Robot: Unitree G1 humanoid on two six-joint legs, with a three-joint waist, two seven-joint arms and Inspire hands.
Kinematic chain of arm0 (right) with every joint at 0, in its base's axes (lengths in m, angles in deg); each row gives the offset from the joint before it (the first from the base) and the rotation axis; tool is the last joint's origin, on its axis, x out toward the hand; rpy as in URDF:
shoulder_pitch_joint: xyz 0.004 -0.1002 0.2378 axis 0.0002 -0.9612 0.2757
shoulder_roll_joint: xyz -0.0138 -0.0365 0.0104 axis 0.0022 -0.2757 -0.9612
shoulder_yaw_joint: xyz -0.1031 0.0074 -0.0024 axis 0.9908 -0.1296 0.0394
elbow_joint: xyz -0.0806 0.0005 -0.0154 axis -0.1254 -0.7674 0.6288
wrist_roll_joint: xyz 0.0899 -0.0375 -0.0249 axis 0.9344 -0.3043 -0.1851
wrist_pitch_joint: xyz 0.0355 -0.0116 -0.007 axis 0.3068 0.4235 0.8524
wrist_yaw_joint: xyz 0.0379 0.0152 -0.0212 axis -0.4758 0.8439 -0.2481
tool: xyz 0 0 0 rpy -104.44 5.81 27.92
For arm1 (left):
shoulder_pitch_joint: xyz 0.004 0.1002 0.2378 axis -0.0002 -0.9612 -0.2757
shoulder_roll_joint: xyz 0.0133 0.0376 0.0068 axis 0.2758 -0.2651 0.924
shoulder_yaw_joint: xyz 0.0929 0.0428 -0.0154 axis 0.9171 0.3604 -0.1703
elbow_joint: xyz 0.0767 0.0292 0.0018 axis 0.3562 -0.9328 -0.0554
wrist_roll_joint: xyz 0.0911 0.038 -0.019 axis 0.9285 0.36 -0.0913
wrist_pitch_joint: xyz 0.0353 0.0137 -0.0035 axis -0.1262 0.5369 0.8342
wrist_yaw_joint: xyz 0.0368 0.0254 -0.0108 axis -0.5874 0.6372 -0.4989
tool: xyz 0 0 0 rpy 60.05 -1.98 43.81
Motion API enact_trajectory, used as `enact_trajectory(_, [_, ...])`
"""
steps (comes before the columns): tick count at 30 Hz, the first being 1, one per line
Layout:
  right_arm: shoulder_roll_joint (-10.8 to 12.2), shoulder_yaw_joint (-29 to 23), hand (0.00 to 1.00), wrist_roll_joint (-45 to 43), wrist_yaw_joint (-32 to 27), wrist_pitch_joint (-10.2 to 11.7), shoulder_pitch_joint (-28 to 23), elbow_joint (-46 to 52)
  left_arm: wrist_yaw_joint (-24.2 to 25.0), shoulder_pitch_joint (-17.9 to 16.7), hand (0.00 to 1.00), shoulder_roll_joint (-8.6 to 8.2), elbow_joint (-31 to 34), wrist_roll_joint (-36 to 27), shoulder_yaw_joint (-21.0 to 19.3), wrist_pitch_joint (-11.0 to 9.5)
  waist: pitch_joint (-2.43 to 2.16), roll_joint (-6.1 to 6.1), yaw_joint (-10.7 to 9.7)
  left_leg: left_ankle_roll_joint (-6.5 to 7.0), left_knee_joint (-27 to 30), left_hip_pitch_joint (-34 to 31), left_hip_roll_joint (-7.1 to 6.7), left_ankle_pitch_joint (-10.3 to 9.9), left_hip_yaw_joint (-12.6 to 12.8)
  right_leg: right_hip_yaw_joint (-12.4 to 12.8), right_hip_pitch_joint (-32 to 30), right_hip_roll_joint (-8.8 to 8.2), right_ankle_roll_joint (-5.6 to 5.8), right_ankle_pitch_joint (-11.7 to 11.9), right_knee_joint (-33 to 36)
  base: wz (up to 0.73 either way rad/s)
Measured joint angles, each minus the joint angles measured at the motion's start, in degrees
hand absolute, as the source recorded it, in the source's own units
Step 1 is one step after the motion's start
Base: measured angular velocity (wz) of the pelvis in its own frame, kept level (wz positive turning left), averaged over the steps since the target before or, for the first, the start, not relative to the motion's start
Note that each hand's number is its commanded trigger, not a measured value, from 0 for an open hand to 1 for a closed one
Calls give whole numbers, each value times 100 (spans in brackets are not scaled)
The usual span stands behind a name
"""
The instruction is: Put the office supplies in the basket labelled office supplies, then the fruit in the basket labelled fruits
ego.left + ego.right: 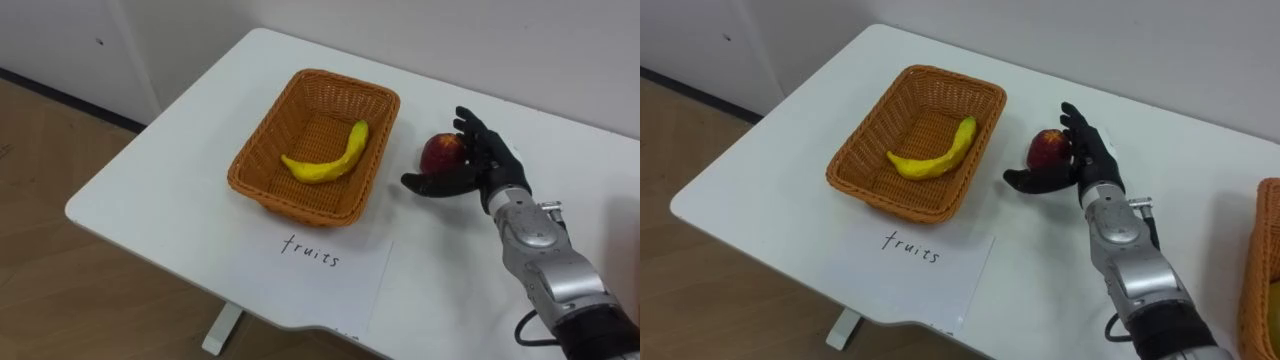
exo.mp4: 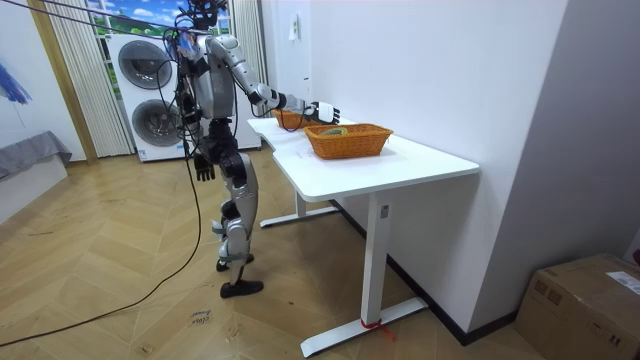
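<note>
The apple (image 1: 440, 152) is sitting on the counter (image 1: 150, 180), just right of the fruit basket (image 1: 318, 73), where a banana (image 1: 330, 165) is lying; the right robot hand (image 1: 482, 168) is cupping the apple from the right, fingers open behind it and thumb reaching along its near side, not yet clamping; the basket is lying to that hand's left, so I'm guessing the carry is going leftward over the rim; the left robot hand (image 2: 205, 165) is hanging at the robot's side, well apart.
</note>
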Motion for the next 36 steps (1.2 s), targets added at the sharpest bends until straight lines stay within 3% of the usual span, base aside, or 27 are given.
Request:
enact_trajectory(10, [-1, -1, 0, -195, 0, 0, 6, -35, 19, -60, 0, 2, -2, 0, -9, 13, -16, 9, -18, 0, 17, 12, -3, 3, -19, -144, 60, -15, 0, 0, -9, 4])
enact_trajectory(26, [-24, -3, 0, -212, 32, -18, 7, -546, 151, -261, 0, 1, 9, 3, -8, 146, -45, 24, -34, -1, 92, 0, -13, 3, -57, -149, 94, -13, 0, 0, -10, 0])
enact_trajectory(36, [-227, -9, 0, -178, 262, 27, 203, -1093, 145, -242, 0, 91, 20, -11, -6, 128, -82, -24, -67, -16, 87, -2, -21, 18, -142, -153, 100, -9, -2, -2, 0, 2])
